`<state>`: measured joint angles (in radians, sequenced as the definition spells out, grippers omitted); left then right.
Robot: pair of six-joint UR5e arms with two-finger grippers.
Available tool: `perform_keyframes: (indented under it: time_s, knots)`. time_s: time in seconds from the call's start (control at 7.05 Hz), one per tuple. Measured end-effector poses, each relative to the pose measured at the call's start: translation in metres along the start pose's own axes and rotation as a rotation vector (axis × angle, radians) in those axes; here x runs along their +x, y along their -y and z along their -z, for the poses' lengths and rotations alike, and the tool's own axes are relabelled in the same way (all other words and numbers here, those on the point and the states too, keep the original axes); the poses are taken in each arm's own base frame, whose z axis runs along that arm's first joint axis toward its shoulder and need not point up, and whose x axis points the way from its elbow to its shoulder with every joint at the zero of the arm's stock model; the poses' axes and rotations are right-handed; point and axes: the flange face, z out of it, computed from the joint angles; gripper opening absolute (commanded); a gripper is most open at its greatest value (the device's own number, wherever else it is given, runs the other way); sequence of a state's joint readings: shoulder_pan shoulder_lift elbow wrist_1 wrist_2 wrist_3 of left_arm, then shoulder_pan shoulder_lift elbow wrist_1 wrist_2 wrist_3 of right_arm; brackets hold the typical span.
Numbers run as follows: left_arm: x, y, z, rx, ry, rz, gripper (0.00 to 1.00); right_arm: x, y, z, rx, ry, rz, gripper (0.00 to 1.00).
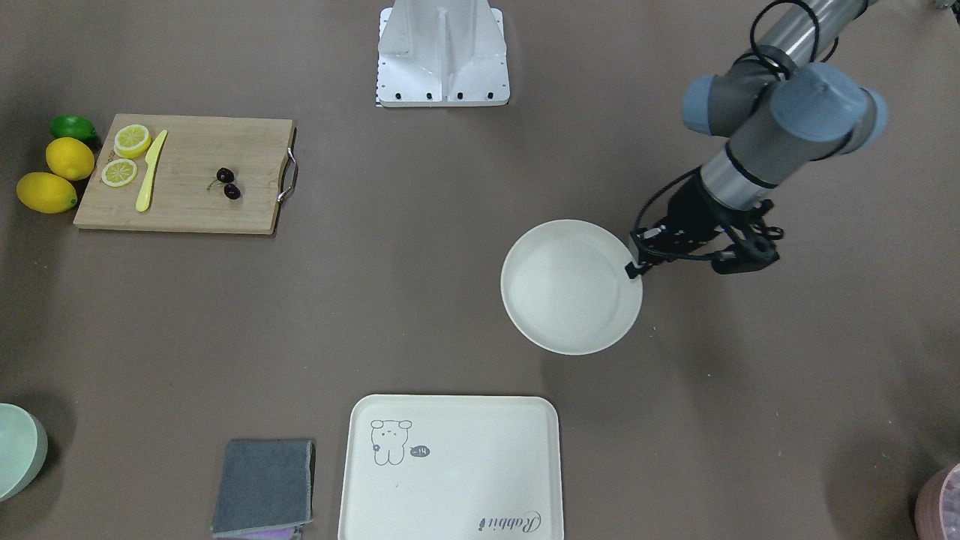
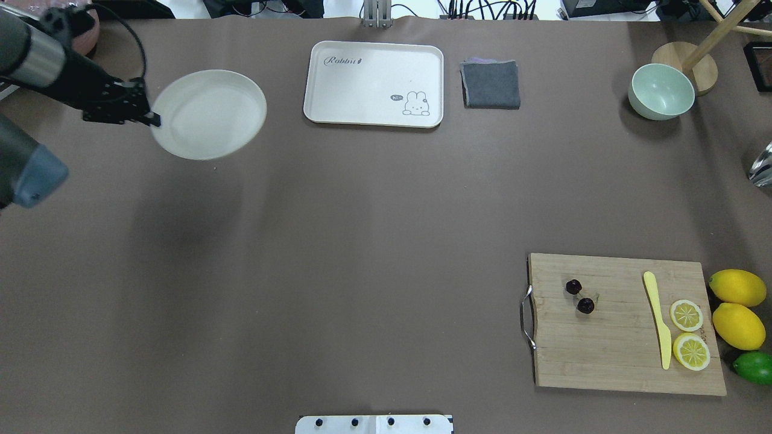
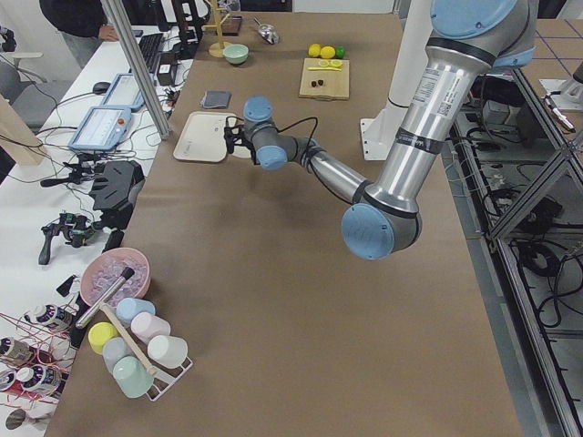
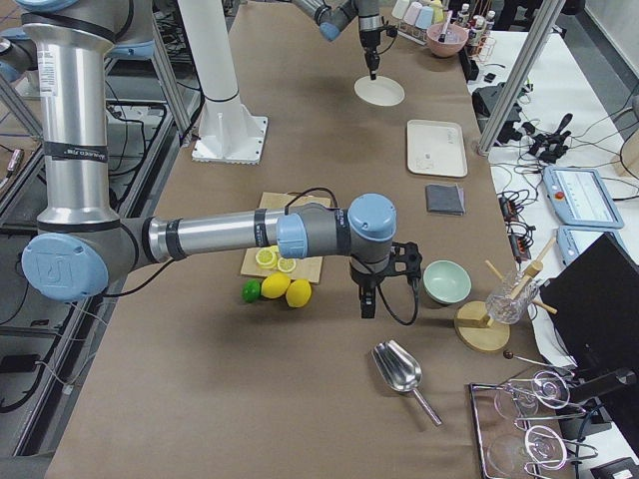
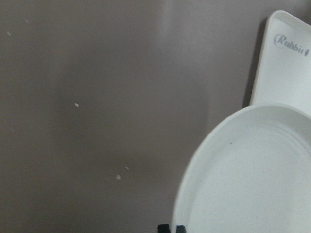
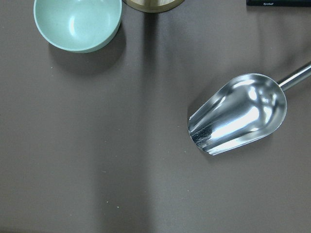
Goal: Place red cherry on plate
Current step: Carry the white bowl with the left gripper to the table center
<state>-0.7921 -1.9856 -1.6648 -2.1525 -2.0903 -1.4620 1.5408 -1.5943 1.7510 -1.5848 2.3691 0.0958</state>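
Note:
The red cherry (image 1: 229,184) (image 2: 579,296), a pair of tiny dark fruits, lies on a wooden cutting board (image 1: 187,210) (image 2: 603,355), with no gripper near it. The round cream plate (image 1: 570,289) (image 2: 208,114) (image 5: 252,179) is far across the table. My left gripper (image 1: 634,268) (image 2: 155,119) (image 5: 171,228) is shut on the plate's rim and holds it a little above the table. My right gripper (image 4: 367,304) hangs over bare table between the lemons and the green bowl. It shows only in the exterior right view, and it is open.
The board also carries a yellow knife (image 2: 657,319) and lemon slices (image 2: 687,331). Lemons (image 2: 737,307) and a lime (image 2: 754,366) lie beside it. A rabbit tray (image 2: 374,60), a grey cloth (image 2: 490,84), a green bowl (image 2: 661,90) (image 6: 77,22) and a metal scoop (image 6: 238,114) are also on the table.

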Motion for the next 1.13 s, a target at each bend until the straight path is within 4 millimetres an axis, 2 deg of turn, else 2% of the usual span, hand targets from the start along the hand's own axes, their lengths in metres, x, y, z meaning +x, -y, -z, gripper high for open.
perform_keyframes:
  time_s: [0.14,0.28,0.43,0.57,0.71,0.85,0.99,1.13]
  knots:
    - [0.028,-0.047,-0.031,0.017,-0.009,0.015,0.0,-0.004,0.0,0.001,0.001,0.008,0.003,1.0]
    - [0.047,-0.089,-0.056,0.032,-0.016,0.023,0.0,-0.014,0.001,0.005,0.008,0.022,-0.001,1.0]
    - [0.058,-0.127,-0.076,0.046,-0.019,0.024,0.0,-0.038,0.002,0.015,0.025,0.035,-0.011,1.0]
    - [0.063,-0.16,-0.094,0.062,-0.015,0.014,0.0,-0.078,0.005,0.023,0.038,0.052,-0.023,1.0]
    - [0.063,-0.182,-0.106,0.073,-0.009,0.002,0.0,-0.119,0.01,0.022,0.035,0.071,-0.03,1.0]
    - [0.062,-0.193,-0.112,0.078,-0.003,-0.004,0.0,-0.156,0.013,0.014,0.033,0.092,-0.034,1.0]
    - [0.061,-0.196,-0.114,0.08,0.0,-0.006,0.96,-0.189,0.012,0.003,0.044,0.117,-0.046,1.0]
    - [0.061,-0.191,-0.112,0.089,-0.002,-0.006,0.98,-0.215,0.007,-0.01,0.054,0.145,-0.061,1.0]
